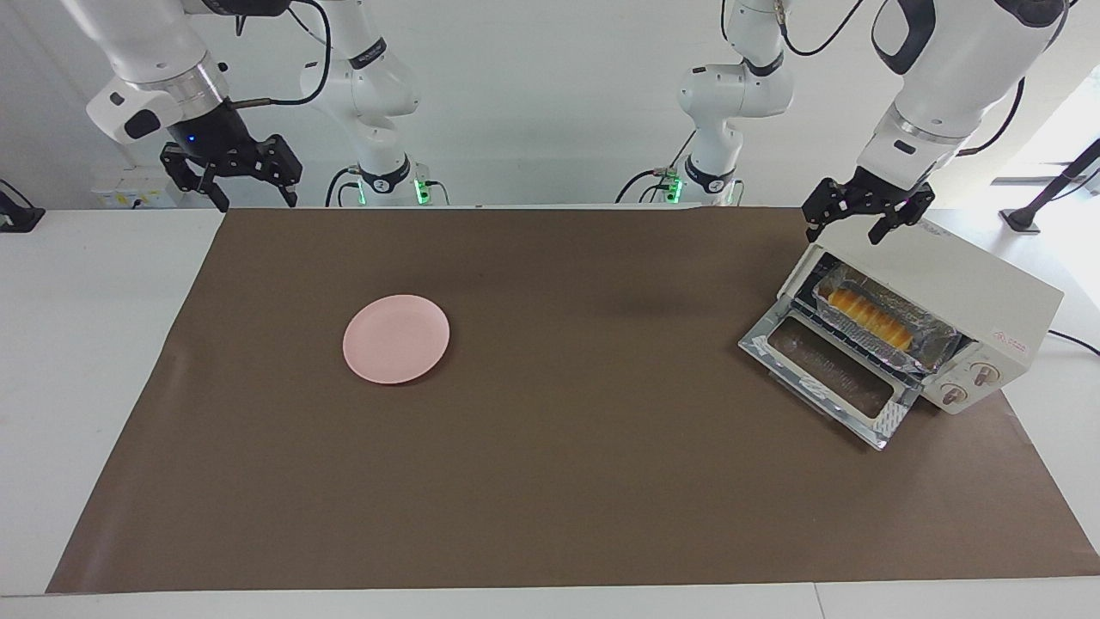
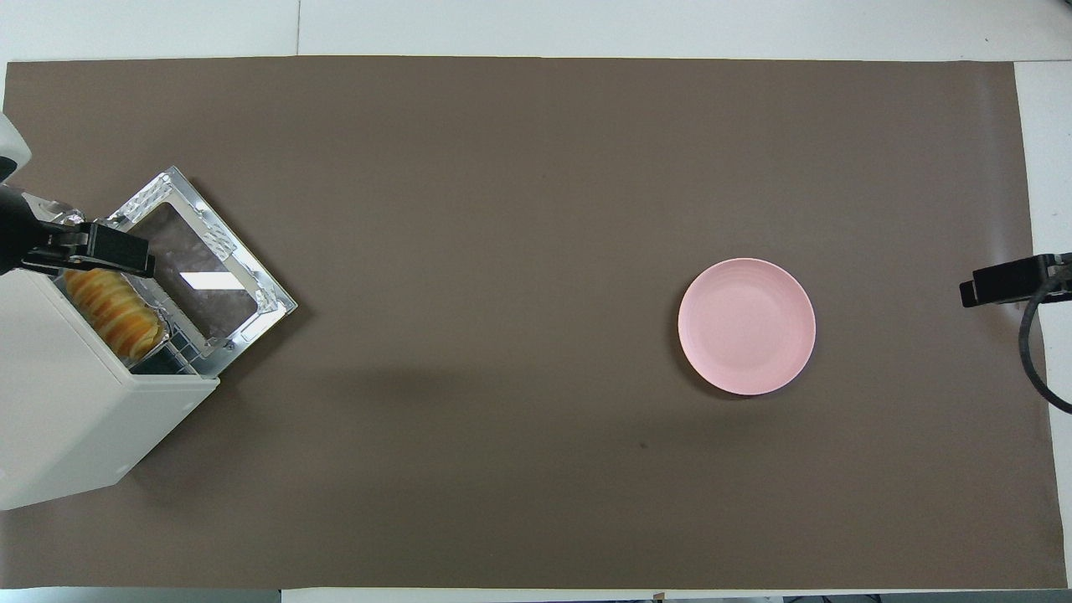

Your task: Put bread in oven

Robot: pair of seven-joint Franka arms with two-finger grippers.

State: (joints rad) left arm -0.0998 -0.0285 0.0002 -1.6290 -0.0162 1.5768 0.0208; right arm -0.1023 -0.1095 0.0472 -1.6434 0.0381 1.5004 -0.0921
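The cream-white oven (image 1: 971, 284) stands at the left arm's end of the table, its glass door (image 1: 825, 371) folded down flat. Inside, on the rack, a crinkled foil tray (image 1: 935, 340) holds the bread (image 1: 868, 315), a short loaf of yellow-orange slices; from overhead the bread (image 2: 111, 305) shows just inside the oven (image 2: 75, 410) mouth. My left gripper (image 1: 845, 232) hangs open and empty just above the oven's top corner, touching nothing. My right gripper (image 1: 258, 203) waits open and empty, raised over the right arm's end of the table.
A round pink plate (image 1: 396, 338) lies bare on the brown mat (image 1: 550, 481) toward the right arm's end. The lowered oven door juts out onto the mat. A cable (image 1: 1074, 340) runs off from the oven's outer side.
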